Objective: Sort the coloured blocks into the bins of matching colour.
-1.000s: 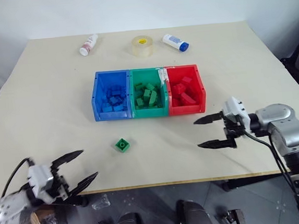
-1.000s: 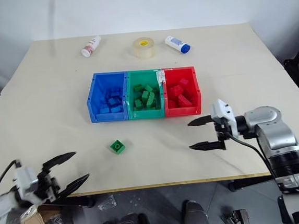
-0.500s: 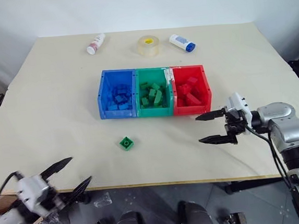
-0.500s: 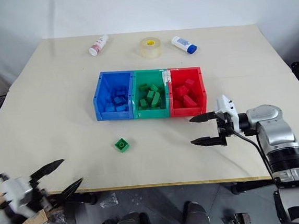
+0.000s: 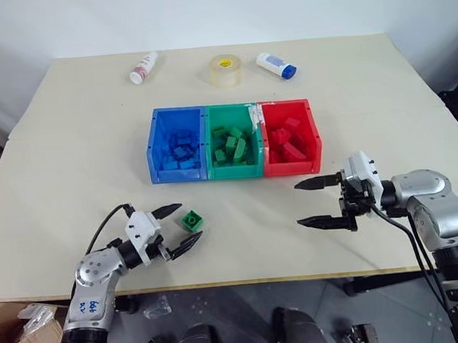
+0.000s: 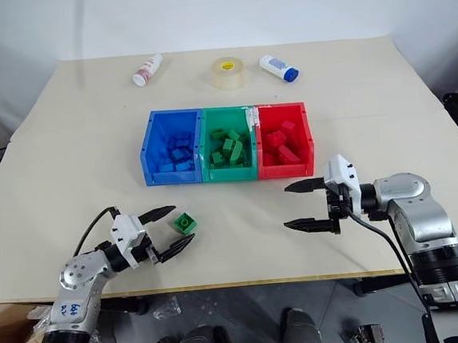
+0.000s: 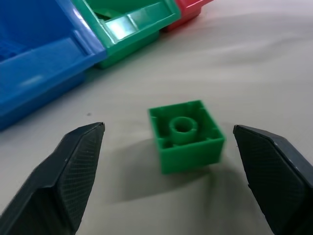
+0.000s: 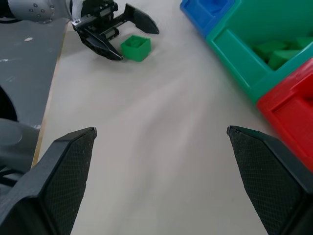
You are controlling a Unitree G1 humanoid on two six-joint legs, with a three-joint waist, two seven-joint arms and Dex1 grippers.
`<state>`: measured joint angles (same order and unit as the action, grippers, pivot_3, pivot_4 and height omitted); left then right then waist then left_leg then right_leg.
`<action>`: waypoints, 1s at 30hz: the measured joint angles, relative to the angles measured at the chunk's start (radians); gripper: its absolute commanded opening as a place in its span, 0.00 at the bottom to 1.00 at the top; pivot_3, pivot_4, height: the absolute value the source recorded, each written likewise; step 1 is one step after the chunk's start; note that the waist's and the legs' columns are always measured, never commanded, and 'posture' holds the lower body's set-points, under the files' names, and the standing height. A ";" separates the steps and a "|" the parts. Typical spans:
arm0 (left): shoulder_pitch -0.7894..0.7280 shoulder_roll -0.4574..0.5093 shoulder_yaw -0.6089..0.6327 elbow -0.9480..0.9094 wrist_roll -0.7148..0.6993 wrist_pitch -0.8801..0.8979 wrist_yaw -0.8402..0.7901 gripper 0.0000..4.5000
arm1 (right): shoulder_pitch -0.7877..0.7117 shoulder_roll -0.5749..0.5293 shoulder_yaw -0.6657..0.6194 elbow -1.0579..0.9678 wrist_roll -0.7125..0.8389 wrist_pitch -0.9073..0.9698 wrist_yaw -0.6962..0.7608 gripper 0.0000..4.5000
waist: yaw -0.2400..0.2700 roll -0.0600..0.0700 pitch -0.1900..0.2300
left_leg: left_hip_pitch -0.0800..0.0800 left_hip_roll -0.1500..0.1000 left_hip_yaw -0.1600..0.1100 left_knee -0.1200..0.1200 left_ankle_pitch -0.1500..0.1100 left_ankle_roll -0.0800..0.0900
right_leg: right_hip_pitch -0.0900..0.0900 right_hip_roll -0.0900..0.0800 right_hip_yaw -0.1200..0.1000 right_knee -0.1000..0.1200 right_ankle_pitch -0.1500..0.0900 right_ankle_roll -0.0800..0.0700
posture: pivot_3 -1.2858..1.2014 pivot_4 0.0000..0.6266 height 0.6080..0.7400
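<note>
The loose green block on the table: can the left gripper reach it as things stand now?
Probably yes. The left gripper is open with the green block between its fingertips, nothing lying between them, and bare table around. The bins stand well away from the block.

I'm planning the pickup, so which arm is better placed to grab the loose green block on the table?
The left. The left gripper has its open fingers on either side of the green block, while the right gripper hangs open in front of the red bin, well away.
</note>
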<state>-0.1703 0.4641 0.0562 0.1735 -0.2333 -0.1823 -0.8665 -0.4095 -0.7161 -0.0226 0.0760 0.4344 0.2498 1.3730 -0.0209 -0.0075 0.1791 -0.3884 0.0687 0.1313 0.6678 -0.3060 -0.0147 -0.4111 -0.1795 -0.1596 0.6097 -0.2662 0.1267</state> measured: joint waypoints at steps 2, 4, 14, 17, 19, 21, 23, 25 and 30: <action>-0.019 -0.003 -0.009 0.019 0.002 -0.004 -0.004 0.65 | 0.031 -0.008 -0.025 -0.028 0.011 0.013 -0.015 1.00 | 0.006 0.000 0.000 | 0.000 0.000 0.000 0.000 0.000 0.000 | 0.000 0.000 0.000 0.000 0.000 0.000 | 0.52 0.24 1.00; -0.033 -0.004 -0.017 0.032 0.002 -0.005 -0.011 0.50 | 0.056 -0.020 -0.038 -0.046 0.018 0.017 -0.029 1.00 | 0.011 0.001 0.000 | 0.000 0.000 0.000 0.001 0.000 0.000 | 0.000 0.000 0.000 0.000 0.000 0.000 | 0.52 0.24 1.00; -0.178 -0.043 -0.067 0.062 0.001 0.041 -0.019 0.32 | 0.130 -0.027 -0.108 -0.116 0.040 0.034 -0.096 1.00 | 0.025 0.000 0.000 | -0.002 0.000 -0.001 0.002 0.000 0.000 | 0.000 0.000 -0.001 -0.001 0.000 0.001 | 0.52 0.24 1.00; -0.316 -0.071 -0.066 0.091 0.001 0.042 0.006 0.32 | 0.147 -0.027 -0.116 -0.132 0.042 0.034 -0.115 1.00 | 0.024 0.000 0.000 | -0.002 -0.001 -0.001 0.003 0.000 0.001 | 0.000 0.000 -0.001 -0.001 0.001 0.001 | 0.52 0.24 1.00; -0.413 -0.099 -0.064 0.147 0.002 0.039 0.027 0.32 | 0.160 -0.027 -0.125 -0.145 0.043 0.034 -0.133 1.00 | 0.023 0.000 0.000 | -0.002 -0.001 -0.001 0.002 0.000 0.001 | 0.000 0.000 -0.001 -0.001 0.001 0.002 | 0.52 0.24 1.00; -0.499 -0.131 -0.065 0.226 0.009 0.036 0.049 0.32 | 0.173 -0.026 -0.136 -0.161 0.052 0.034 -0.150 1.00 | 0.023 -0.001 0.000 | -0.002 -0.001 -0.001 0.002 0.000 0.001 | 0.001 0.000 -0.001 -0.003 0.001 0.002 | 0.52 0.24 1.00; -0.579 -0.160 -0.069 0.315 0.020 0.027 0.059 0.32 | 0.192 -0.026 -0.143 -0.177 0.058 0.034 -0.167 1.00 | 0.021 -0.001 0.001 | -0.002 -0.001 -0.001 0.002 0.000 0.001 | 0.001 0.000 -0.001 -0.004 0.002 0.003 | 0.52 0.24 1.00; -0.663 -0.184 -0.079 0.429 0.041 0.014 0.057 0.32 | 0.205 -0.024 -0.144 -0.192 0.060 0.035 -0.184 1.00 | 0.021 -0.002 0.001 | -0.003 -0.002 -0.001 0.002 0.000 0.001 | 0.001 0.000 -0.001 -0.005 0.002 0.004 | 0.52 0.24 1.00; -0.817 -0.213 -0.105 0.657 0.097 -0.068 0.031 0.68 | 0.230 -0.024 -0.152 -0.220 0.063 0.035 -0.223 1.00 | 0.020 -0.002 0.001 | -0.003 -0.002 0.000 0.000 0.000 0.001 | 0.001 0.000 0.000 -0.007 0.002 0.004 | 0.52 0.24 1.00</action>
<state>-0.9872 0.2506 -0.0484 0.8304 -0.1368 -0.2504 -0.8354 -0.1797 -0.7400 -0.1749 -0.1444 0.4971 0.2844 1.1496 -0.0006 -0.0095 0.1802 -0.3914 0.0667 0.1310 0.6681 -0.3061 -0.0136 -0.4101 -0.1791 -0.1601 0.6022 -0.2639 0.1310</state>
